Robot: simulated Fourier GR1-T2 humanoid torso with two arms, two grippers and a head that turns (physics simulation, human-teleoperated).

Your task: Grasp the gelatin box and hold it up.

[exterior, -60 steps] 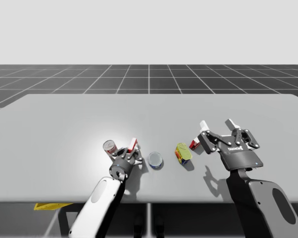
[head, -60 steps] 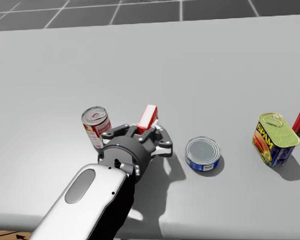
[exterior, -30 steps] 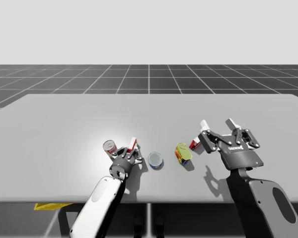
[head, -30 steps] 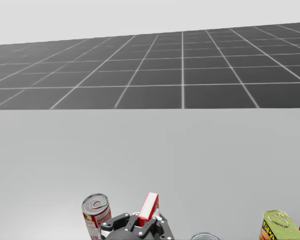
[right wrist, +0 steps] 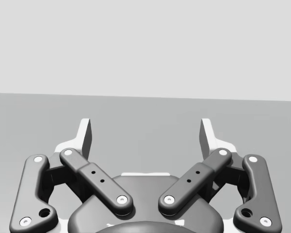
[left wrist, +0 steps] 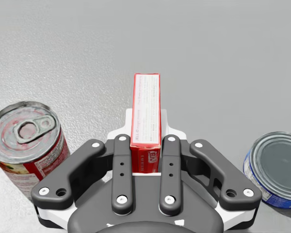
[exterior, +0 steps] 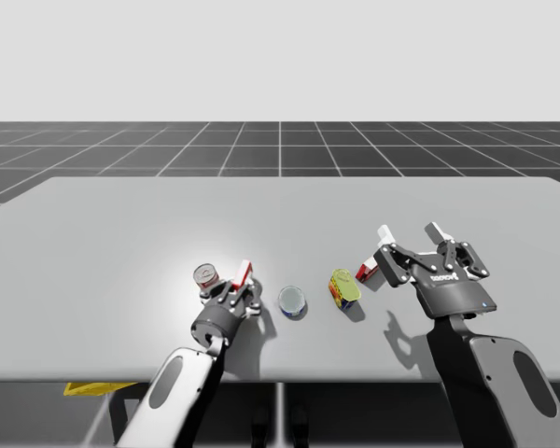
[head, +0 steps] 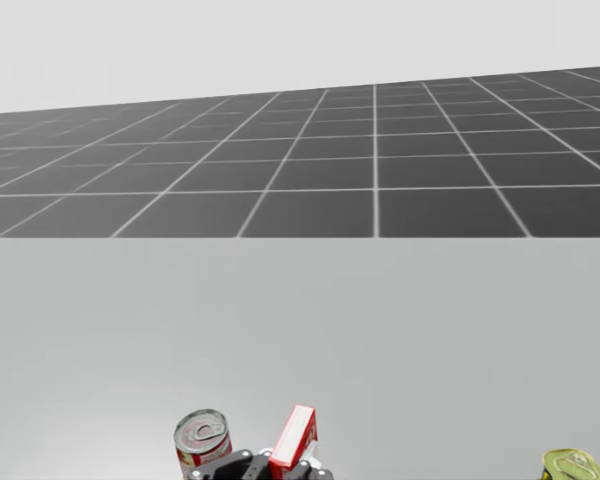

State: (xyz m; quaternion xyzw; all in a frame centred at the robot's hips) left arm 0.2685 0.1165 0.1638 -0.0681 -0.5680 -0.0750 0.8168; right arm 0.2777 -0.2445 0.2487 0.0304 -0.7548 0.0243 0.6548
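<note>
My left gripper clamped on the red gelatin box.
I read my right gripper spread wide above the table.

1. Round cans: two. The flat blue can is the reference; the red-labelled can stands to its left.
2. Rectangular tins: one. The yellow tin stands just right of the blue can.
3. Red boxes: two. The upright red box is left of the blue can; the second red box is further right than the yellow tin.
4. Grippers: two. The left gripper is left of the blue can; the right gripper is well to its right.
5. Tables: one grey table.
</note>
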